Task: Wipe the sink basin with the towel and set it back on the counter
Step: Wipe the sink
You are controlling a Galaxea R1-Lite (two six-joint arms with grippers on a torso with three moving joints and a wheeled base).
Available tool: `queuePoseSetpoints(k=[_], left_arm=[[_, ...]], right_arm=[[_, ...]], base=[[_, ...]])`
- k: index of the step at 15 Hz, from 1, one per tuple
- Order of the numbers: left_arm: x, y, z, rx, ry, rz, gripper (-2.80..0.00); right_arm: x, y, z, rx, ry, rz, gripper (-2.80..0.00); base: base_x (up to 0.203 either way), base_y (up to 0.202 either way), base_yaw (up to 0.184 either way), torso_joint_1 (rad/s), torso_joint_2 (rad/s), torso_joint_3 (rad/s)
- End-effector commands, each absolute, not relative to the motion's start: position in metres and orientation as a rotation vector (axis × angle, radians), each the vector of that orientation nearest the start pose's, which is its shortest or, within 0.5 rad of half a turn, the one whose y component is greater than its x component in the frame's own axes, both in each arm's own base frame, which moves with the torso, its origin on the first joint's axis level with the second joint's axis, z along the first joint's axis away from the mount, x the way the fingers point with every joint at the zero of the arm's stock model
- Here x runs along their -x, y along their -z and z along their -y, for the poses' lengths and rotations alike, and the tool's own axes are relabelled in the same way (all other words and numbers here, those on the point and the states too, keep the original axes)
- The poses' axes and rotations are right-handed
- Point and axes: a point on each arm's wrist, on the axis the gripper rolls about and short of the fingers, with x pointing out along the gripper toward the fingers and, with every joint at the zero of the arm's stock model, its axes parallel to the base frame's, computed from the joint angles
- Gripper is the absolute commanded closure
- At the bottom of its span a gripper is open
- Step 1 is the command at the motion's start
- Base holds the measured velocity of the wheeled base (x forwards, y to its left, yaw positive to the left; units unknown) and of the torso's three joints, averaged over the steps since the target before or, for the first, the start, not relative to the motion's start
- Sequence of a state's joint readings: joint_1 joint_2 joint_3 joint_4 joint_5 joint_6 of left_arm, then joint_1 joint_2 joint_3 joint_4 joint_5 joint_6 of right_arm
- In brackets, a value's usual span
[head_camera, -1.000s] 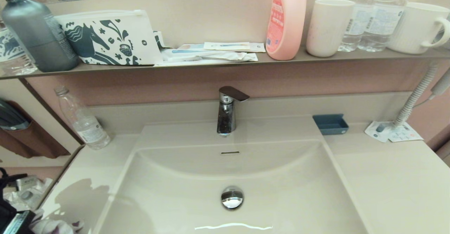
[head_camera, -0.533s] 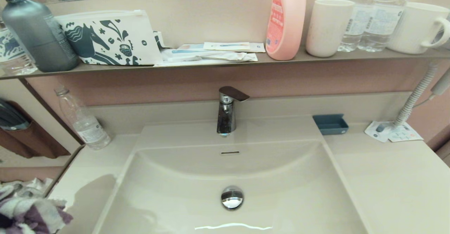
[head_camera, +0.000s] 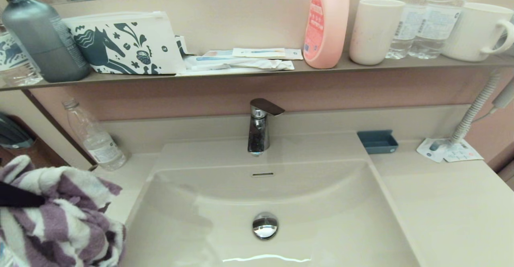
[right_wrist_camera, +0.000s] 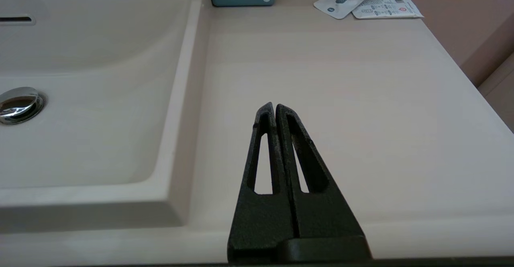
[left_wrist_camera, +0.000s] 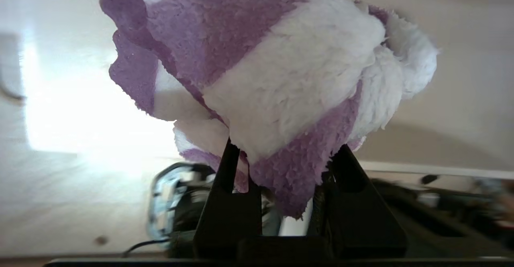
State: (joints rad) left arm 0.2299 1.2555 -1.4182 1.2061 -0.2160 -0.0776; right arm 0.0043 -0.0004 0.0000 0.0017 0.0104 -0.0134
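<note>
The purple and white striped towel [head_camera: 60, 219] hangs bunched in the air at the lower left of the head view, over the counter's left part and beside the sink basin [head_camera: 321, 227]. My left gripper [left_wrist_camera: 281, 154] is shut on the towel [left_wrist_camera: 281, 70], its black fingers pinching a purple fold; in the head view a black finger shows at the left edge, against the cloth. The basin is bare, with its chrome drain plug [head_camera: 265, 225] and overflow slot [head_camera: 263, 174] showing. My right gripper [right_wrist_camera: 275, 105] is shut on nothing, low over the counter [right_wrist_camera: 341, 98] right of the basin [right_wrist_camera: 80, 98].
A chrome faucet [head_camera: 259, 128] stands behind the basin. A clear bottle [head_camera: 94, 138] leans at the counter's back left. A blue tray [head_camera: 377, 141] and paper sachets [head_camera: 447, 151] lie at the back right. The shelf [head_camera: 257, 72] above holds bottles, cups and a horse-print pouch [head_camera: 124, 44].
The towel has risen into the head view from the bottom left corner and moved up and rightward toward the basin, carried by my left gripper. The right arm has not visibly moved.
</note>
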Motion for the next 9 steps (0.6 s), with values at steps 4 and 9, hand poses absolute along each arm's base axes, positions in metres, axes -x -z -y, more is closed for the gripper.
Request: queuePoseSetpoints(k=[4, 9], left_arm=[[-0.115, -0.307, 0.007, 0.394, 0.069, -0.867, 0.00], [-0.138, -0.236, 0.016, 0.380, 0.139, -0.779, 0.00]], right_arm=[[0.023, -0.075, 0.000, 0.014, -0.015, -0.001, 0.00], [0.023, -0.075, 0.000, 0.014, -0.015, -0.001, 0.00]], base=[[0.000, 0.000, 0.000, 0.000, 0.00, 0.000], [0.000, 0.000, 0.000, 0.000, 0.00, 0.000]])
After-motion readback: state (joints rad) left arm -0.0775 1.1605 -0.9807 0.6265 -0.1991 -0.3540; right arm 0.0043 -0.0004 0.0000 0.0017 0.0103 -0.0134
